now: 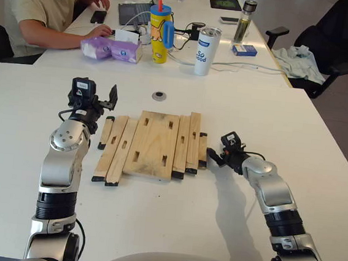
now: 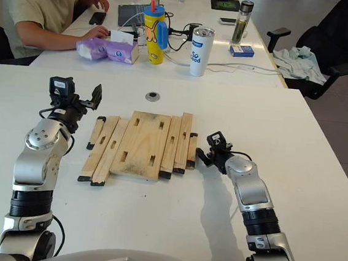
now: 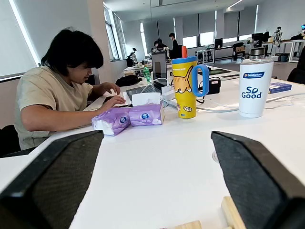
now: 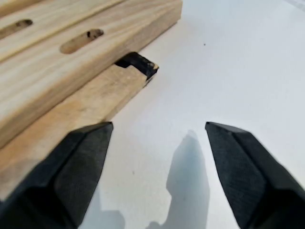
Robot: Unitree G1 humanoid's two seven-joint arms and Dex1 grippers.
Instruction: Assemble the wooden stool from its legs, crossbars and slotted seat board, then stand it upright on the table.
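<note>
The slotted seat board [image 1: 154,144] lies flat mid-table. Slotted wooden slats with black ends [image 1: 115,149] lie along its left side, a shorter one [image 1: 106,132] outermost. More slats [image 1: 187,143] lie along its right side, ending with a short crossbar [image 1: 203,150]. My left gripper [image 1: 97,97] stands open just behind the left slats, nothing between its fingers [image 3: 52,186]. My right gripper [image 1: 212,157] is open low over the table, right beside the short crossbar [image 4: 86,114], whose black end shows between a finger [image 4: 81,162] and the slotted slat [image 4: 71,52].
A round cable grommet [image 1: 159,96] sits in the table behind the board. On the far table stand a yellow cup [image 1: 160,33], a white tumbler [image 1: 206,51] and tissue packs [image 1: 111,48], with a person seated there. An office chair [image 1: 329,53] stands at the right.
</note>
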